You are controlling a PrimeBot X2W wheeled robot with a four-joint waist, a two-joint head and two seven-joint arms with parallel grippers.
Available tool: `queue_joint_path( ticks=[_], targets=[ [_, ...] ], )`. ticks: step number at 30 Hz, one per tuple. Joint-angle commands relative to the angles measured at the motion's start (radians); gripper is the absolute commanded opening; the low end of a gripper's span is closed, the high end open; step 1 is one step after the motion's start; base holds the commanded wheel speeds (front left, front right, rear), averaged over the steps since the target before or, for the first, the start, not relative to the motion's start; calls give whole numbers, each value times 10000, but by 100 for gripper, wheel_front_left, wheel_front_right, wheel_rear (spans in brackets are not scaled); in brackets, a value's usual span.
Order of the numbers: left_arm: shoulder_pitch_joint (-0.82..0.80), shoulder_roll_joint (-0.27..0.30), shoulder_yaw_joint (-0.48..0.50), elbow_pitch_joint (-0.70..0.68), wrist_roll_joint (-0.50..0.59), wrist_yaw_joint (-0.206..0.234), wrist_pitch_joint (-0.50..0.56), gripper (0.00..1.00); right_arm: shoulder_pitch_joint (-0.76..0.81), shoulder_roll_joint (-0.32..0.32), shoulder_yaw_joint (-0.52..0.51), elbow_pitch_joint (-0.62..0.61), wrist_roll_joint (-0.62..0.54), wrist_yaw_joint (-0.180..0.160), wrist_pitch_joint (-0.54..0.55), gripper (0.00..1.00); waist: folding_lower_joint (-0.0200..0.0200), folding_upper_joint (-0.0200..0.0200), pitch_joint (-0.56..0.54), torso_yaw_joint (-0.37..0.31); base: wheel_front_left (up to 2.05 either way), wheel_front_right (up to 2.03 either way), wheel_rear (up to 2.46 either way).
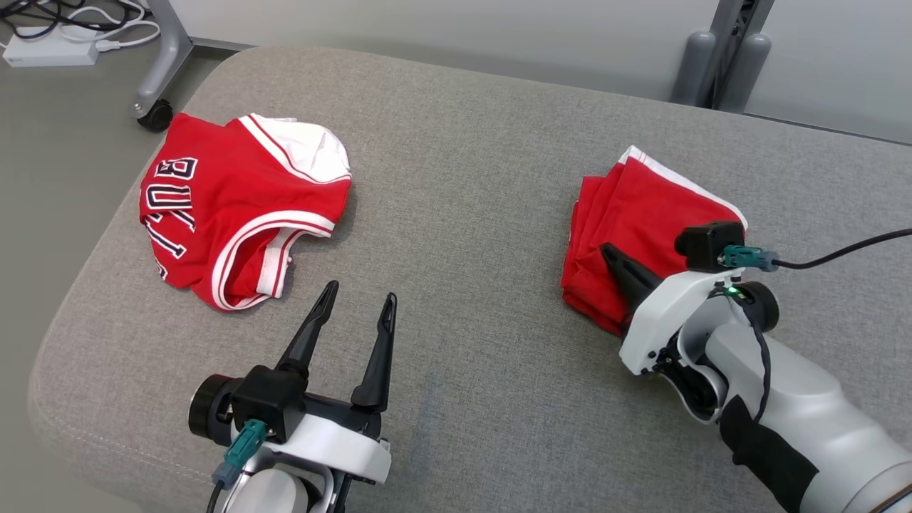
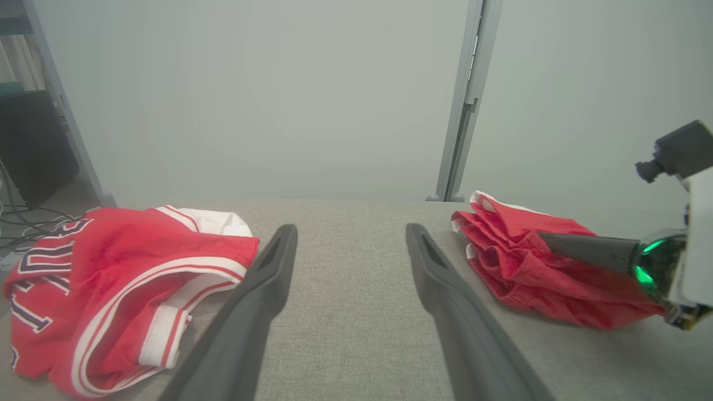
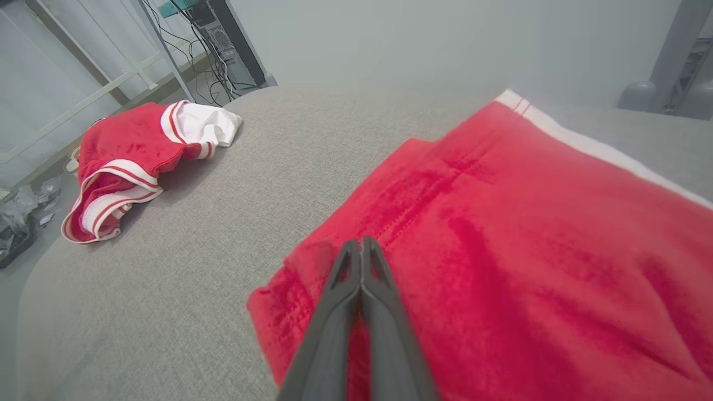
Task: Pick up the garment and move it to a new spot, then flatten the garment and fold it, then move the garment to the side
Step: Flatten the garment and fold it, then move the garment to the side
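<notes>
I see the folded red garment (image 1: 641,221), white-trimmed, lying at the right of the grey cushion (image 1: 470,214), my right gripper (image 1: 607,251) closed with its tips on it. My left gripper (image 1: 362,292) stands open near a crumpled red jersey (image 1: 235,206)

Soft even light, faint shadows — wrist views hazy, edge-warped

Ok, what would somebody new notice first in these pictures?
Two bright red garments on the grey cushion: a crumpled jersey with white trim at the left, and a folded red garment at the right. The right arm's jaws are closed, with their tips on the folded one.
</notes>
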Motion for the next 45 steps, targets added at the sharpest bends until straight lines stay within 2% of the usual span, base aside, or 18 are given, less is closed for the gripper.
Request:
queue_joint_path(
  ticks=[1,9,13,14,15,16,20,27,33,38,45],
  targets=[
    [-23,33,19,4,35,13,-37,100,101,-21,37,-101,149,1,-55,0,0,0,-11,-14,0,0,0],
    [86,33,129,23,77,39,-37,100,41,-261,421,-617,844,1,-33,0,0,0,-153,-286,0,0,0],
    [139,34,216,-39,171,9,-37,100,-91,-719,291,-854,1145,1,-52,0,0,0,-249,-560,0,0,0],
    [148,33,238,-52,205,3,-37,100,-89,-825,283,-868,1224,1,-24,14,0,0,-273,-637,0,0,0],
    [168,33,252,-74,205,4,-37,100,-142,-951,314,-888,1266,1,21,40,0,0,-290,-711,0,0,0],
    [186,34,265,-83,216,-2,-37,100,-236,-1092,290,-921,1350,1,-3,100,0,0,-305,-777,0,0,0],
    [256,33,293,-120,248,-31,-37,100,-311,-1612,111,-920,1859,1,352,100,0,0,-316,-990,0,0,0],
    [165,34,212,-131,240,-81,-37,100,-410,-2234,-339,-1041,3401,1,2367,100,0,0,-201,-1108,0,0,0],
    [10,34,109,-114,208,-86,-37,100,-549,-2393,-799,-1015,4757,1,4420,100,0,0,-38,-969,0,0,0],
    [-39,34,21,-64,180,-98,-37,100,-558,-2467,-907,-751,5368,1,5864,100,0,0,37,-752,0,0,0],
    [-89,33,-60,-75,221,-86,-37,100,-568,-2382,-1114,-386,5826,1,6778,100,0,0,167,-470,0,0,0]
  ],
)
